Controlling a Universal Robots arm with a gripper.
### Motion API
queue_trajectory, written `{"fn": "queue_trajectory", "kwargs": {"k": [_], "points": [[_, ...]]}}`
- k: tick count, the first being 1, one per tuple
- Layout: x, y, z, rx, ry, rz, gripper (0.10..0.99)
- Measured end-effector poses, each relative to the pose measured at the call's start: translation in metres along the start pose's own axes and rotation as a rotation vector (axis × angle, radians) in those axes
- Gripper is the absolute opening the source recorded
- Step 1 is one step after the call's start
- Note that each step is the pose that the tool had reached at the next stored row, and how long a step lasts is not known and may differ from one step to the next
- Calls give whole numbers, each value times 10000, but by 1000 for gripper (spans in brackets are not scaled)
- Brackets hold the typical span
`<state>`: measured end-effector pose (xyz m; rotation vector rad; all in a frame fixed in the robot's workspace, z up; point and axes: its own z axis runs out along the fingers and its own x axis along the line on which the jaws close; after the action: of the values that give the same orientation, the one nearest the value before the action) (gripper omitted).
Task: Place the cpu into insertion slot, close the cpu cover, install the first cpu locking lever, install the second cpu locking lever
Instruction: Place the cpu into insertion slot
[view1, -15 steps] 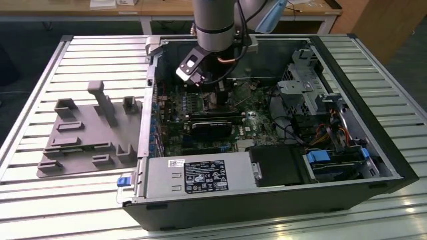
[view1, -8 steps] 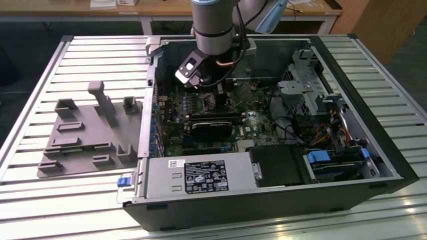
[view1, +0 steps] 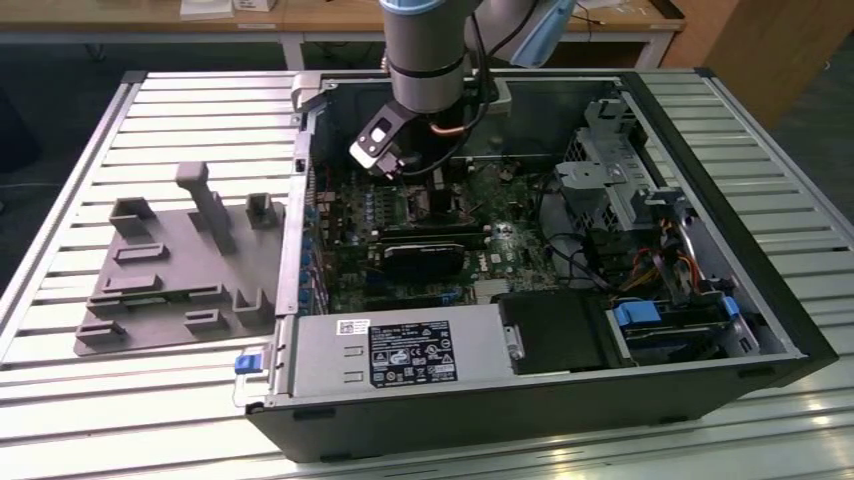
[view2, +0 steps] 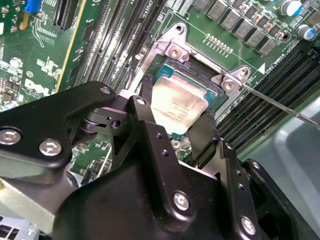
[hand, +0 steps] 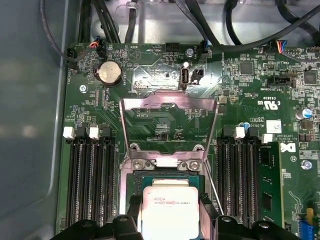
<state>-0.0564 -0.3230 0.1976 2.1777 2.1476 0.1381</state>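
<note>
Pincer (view2: 175, 120) clamps narrowly on two opposite edges of the cpu (hand: 169, 212), holding it flat over the slot (hand: 165, 179). Whether the cpu already touches the slot cannot be told. Just beyond, the cover (hand: 145, 104) stands tilted up and open, with the board (hand: 165, 125) showing through its window. A thin lever (view2: 280, 106) runs free beside the slot, unlatched. The first step, placing the cpu, therefore appears to be in hand, with cover and levers not yet done. Seating likely calls for the cpu's edges square with the slot's rim and a level, gentle release. In the exterior view the arm (view1: 427, 50) enters the case (view1: 534, 420) from twelve o'clock. A grey fixture (view1: 147, 290) lies at nine o'clock on the tabletop (view1: 80, 420).
</note>
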Motion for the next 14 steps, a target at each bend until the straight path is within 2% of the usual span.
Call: {"fn": "queue_trajectory", "kwargs": {"k": [14], "points": [[24,-7,46,-2,-15,134,537]]}}
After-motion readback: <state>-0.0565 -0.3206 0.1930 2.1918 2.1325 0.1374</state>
